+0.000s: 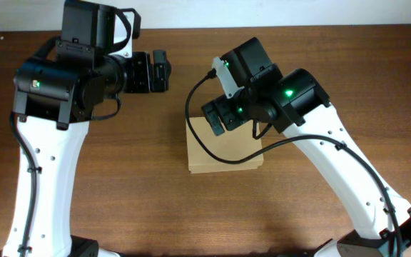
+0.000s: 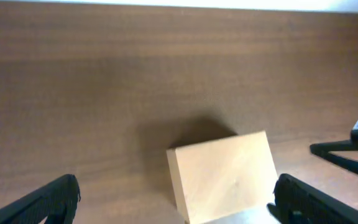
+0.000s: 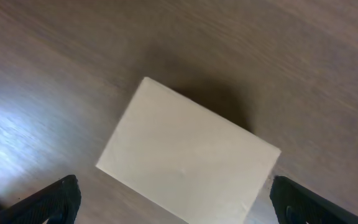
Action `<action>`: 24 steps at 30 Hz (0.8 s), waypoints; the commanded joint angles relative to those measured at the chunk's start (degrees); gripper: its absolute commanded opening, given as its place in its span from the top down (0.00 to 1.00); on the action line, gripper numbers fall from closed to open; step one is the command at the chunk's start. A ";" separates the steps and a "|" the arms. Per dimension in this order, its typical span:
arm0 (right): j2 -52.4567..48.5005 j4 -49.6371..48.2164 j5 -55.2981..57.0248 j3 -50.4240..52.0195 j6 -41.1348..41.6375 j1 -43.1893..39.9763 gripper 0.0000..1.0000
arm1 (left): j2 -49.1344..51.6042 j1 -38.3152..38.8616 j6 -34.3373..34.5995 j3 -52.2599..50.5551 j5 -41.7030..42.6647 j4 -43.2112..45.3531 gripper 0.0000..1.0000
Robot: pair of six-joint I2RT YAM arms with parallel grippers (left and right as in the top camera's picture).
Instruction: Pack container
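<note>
Container (image 3: 188, 158): one, closed; table (image 1: 120, 185) wood shows along every edge.
Left gripper (image 2: 176, 190): jaws spread, empty, off to its side.
Right gripper (image 3: 173, 190): jaws spread, empty, above it.

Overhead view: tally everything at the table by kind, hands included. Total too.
cardboard box: 1, flap shut
Robot hands: 2, the left hand and the right hand, both open
Total: 3
</note>
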State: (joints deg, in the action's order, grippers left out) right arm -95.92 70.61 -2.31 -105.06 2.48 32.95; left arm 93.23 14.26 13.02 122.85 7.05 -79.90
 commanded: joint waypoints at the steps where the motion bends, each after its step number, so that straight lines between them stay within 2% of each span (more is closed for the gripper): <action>1: 5.70 3.30 2.43 -1.62 -2.93 -1.33 0.01 | -3.85 -0.17 -0.59 0.44 0.33 -2.12 0.01; 9: 20.83 10.80 2.10 -1.07 -6.36 -6.62 0.01 | -17.75 -0.15 -1.16 0.42 -2.62 -9.14 0.01; 15: 30.95 13.68 3.78 -0.96 -9.60 -6.88 0.01 | -28.70 -0.15 -1.16 -2.08 -3.48 -10.05 0.00; 20: 36.28 15.58 4.50 -0.63 -9.55 -6.88 0.01 | -36.54 -0.15 -1.14 -9.64 -3.48 -11.32 0.00; 24: 40.92 15.32 4.50 3.48 -9.53 -6.88 0.01 | -43.95 -0.15 -1.68 -19.52 -3.50 -8.31 0.00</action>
State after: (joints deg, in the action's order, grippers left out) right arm -57.47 86.02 1.21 -104.44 -6.46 26.28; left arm 52.51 14.26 12.80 108.75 4.29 -89.38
